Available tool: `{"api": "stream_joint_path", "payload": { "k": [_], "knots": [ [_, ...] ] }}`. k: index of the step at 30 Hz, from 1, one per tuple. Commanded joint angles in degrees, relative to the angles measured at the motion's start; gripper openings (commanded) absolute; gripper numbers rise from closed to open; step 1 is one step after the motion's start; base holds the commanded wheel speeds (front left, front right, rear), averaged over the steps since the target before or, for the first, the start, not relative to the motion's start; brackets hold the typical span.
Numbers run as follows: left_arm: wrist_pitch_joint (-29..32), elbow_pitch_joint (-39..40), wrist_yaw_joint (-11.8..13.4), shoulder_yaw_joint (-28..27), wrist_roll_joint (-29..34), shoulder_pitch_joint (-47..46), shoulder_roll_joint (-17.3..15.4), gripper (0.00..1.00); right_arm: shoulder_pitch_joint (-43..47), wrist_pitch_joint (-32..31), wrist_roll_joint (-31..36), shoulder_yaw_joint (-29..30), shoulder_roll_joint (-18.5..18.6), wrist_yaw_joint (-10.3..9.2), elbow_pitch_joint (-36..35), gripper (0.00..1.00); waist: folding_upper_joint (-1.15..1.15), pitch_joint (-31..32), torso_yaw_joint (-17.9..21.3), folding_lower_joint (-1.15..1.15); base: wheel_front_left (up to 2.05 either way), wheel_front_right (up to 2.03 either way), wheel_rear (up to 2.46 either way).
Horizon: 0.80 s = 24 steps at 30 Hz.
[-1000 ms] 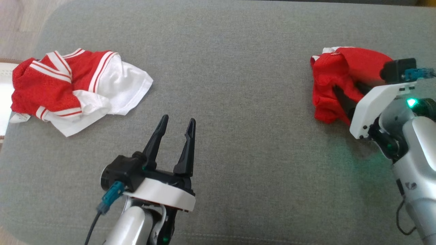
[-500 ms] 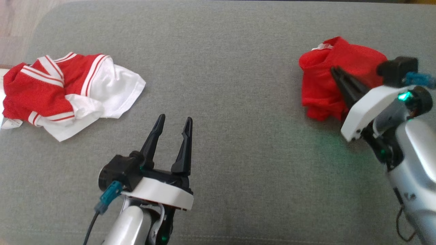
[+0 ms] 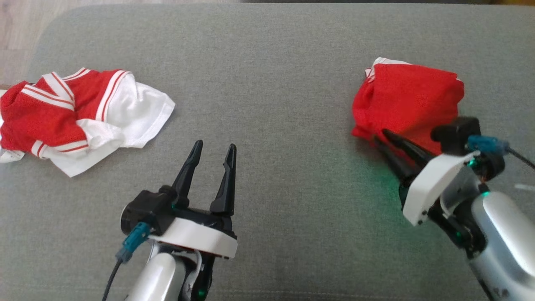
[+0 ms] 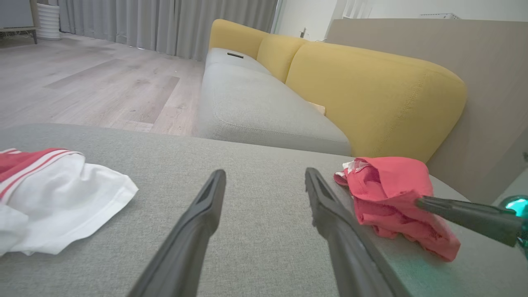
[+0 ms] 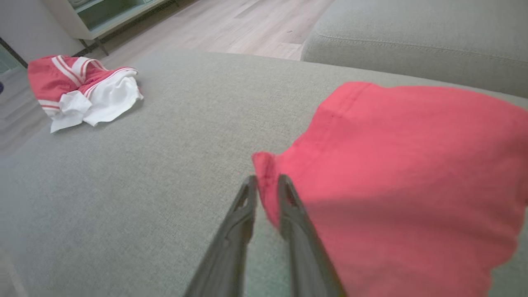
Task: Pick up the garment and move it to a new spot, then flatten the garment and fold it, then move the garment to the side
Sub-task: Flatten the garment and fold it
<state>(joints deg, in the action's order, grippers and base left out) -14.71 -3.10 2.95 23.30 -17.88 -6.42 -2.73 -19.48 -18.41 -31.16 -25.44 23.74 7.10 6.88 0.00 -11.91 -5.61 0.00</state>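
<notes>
The garment (image 3: 407, 96) is a bunched red piece with a white inner edge, lying on the right of the grey cushion (image 3: 276, 75). My right gripper (image 3: 379, 136) is shut on its near-left hem. In the right wrist view the red garment (image 5: 404, 165) has its hem corner pinched between the nearly closed fingers of the right gripper (image 5: 267, 181). My left gripper (image 3: 214, 146) hovers open over the cushion's near middle, holding nothing. From the left wrist, the left gripper (image 4: 265, 173) frames bare cushion, with the garment (image 4: 383, 185) and the right gripper (image 4: 418, 202) to its right.
A second crumpled garment, red and white with stripes (image 3: 79, 113), lies at the cushion's left edge. Wooden floor (image 3: 21, 25) lies beyond the far-left corner. A grey sofa seat (image 4: 255, 107) with yellow back cushions (image 4: 371, 90) stands behind.
The right gripper went from open around the red garment to shut on its hem, then drew back toward me and leftward, dragging the garment. The head camera shifted slightly. The left gripper stayed put.
</notes>
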Motion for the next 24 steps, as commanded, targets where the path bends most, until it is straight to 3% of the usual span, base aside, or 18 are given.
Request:
{"api": "stream_joint_path", "payload": {
  "k": [1,8,14,19,24],
  "knots": [
    [-0.3,1.9,-0.4,-1.8,-0.1,-1.7,-0.1,1.0,1.2,-0.5,-0.6,0.0,1.0,0.39,-3.1,1.0,0.0,0.2,-0.3,0.0,0.0,0.0,0.0],
    [-0.3,2.0,-0.3,-2.3,-0.3,-0.6,-0.1,1.0,9.2,5.0,0.7,6.8,-2.6,0.39,-7.1,1.0,0.0,2.1,-0.9,0.0,0.0,0.0,0.0],
    [-0.3,2.4,-0.2,-2.8,0.0,0.7,-0.1,1.0,14.7,14.6,8.1,17.7,-11.7,0.39,-5.6,1.0,0.0,3.3,-0.3,0.0,0.0,0.0,0.0],
    [-0.3,2.4,-0.4,-2.6,0.2,0.6,-0.1,1.0,13.4,18.1,13.0,22.6,-15.2,0.39,-2.5,1.0,0.0,3.5,-0.4,0.0,0.0,0.0,0.0],
    [-0.3,2.6,-0.5,-2.1,0.2,0.4,-0.1,1.0,8.0,22.2,18.0,27.3,-16.5,0.39,3.3,1.0,0.0,2.9,-1.1,0.0,0.0,0.0,0.0]
  ]
}}
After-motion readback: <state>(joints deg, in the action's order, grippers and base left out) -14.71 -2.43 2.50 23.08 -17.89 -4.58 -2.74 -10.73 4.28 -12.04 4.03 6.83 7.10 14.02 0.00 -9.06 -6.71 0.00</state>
